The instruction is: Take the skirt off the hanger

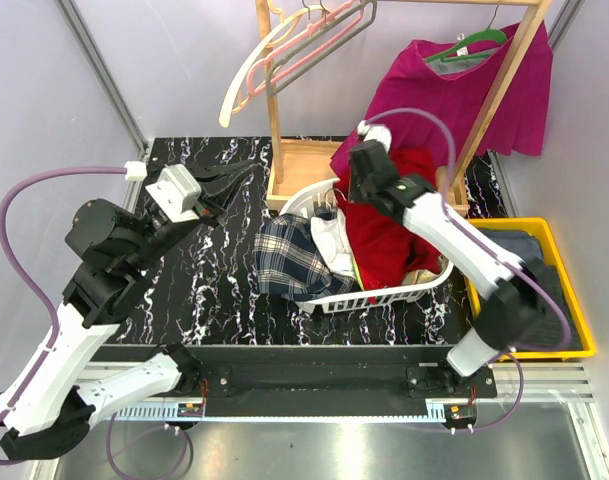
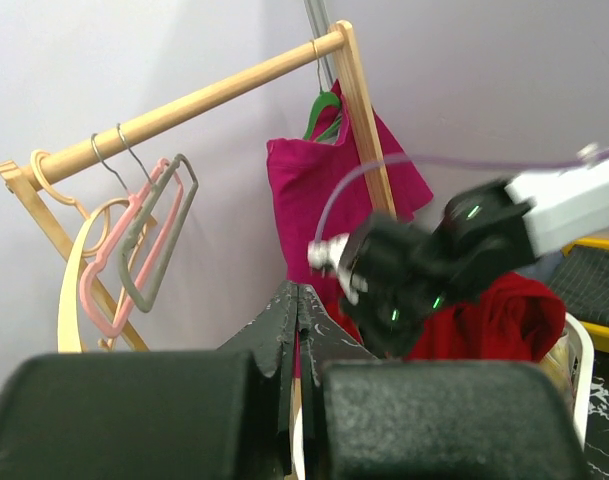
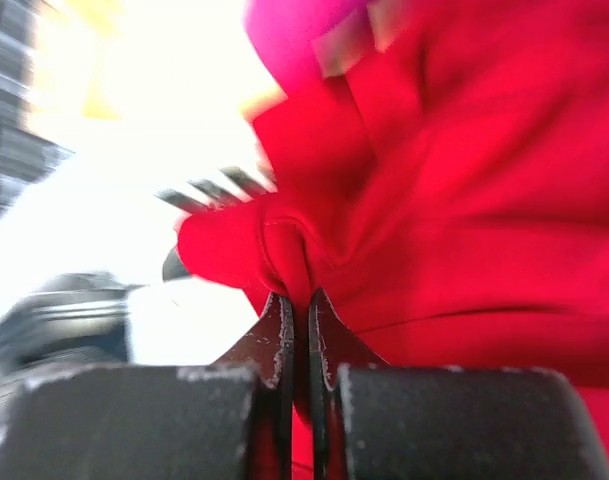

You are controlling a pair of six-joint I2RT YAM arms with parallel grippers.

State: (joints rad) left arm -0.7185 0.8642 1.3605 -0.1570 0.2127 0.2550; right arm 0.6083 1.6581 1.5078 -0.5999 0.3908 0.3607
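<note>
Two arms face a wooden rack (image 1: 504,80) where the pleated magenta skirt (image 1: 454,95) drapes downward from a green hanger (image 1: 471,45), beyond and to the right of the nearer right gripper (image 3: 296,300). Its jaws are pinched together on a fold of soft red cloth (image 3: 434,230) over the white slatted basket (image 1: 384,297); the left gripper (image 2: 299,295) is closed on nothing, well apart from the skirt

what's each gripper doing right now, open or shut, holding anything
Left gripper: shut, holding nothing.
Right gripper: shut, pinching a fold of the red garment.
</note>
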